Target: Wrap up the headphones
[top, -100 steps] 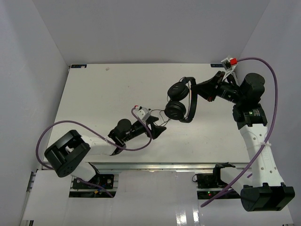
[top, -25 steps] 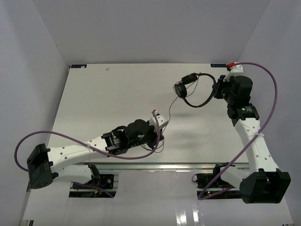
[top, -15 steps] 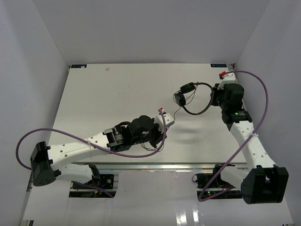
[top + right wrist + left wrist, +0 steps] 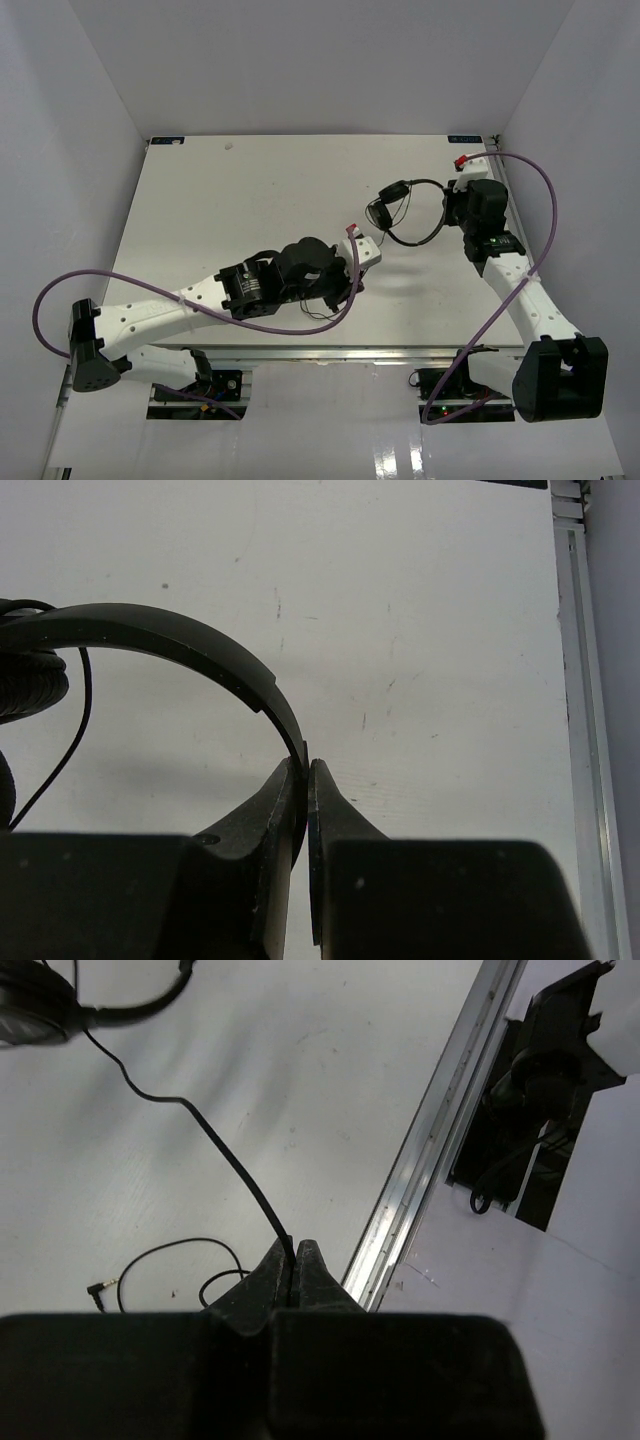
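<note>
The black headphones (image 4: 386, 205) hang above the back right of the table. My right gripper (image 4: 448, 210) is shut on the curved headband (image 4: 170, 640), which passes between its tips (image 4: 306, 767). One ear cup (image 4: 30, 685) shows at the left edge of the right wrist view. My left gripper (image 4: 296, 1248) is shut on the thin black cord (image 4: 215, 1145), which runs from its tips up to the ear cups (image 4: 35, 1010). Slack cord loops (image 4: 190, 1250) lie on the table below the left gripper (image 4: 352, 283), ending at the small plug (image 4: 95, 1287).
The aluminium rail (image 4: 430, 1150) marks the table's near edge, close beside the left gripper, with a black bracket (image 4: 545, 1090) beyond it. Purple arm cables (image 4: 545, 215) (image 4: 300, 325) arc over the right arm and loop under the left forearm. White walls enclose the table.
The left arm has stretched to the right, cord still pinched. The right gripper has brought the headphones lower, and they have turned.
</note>
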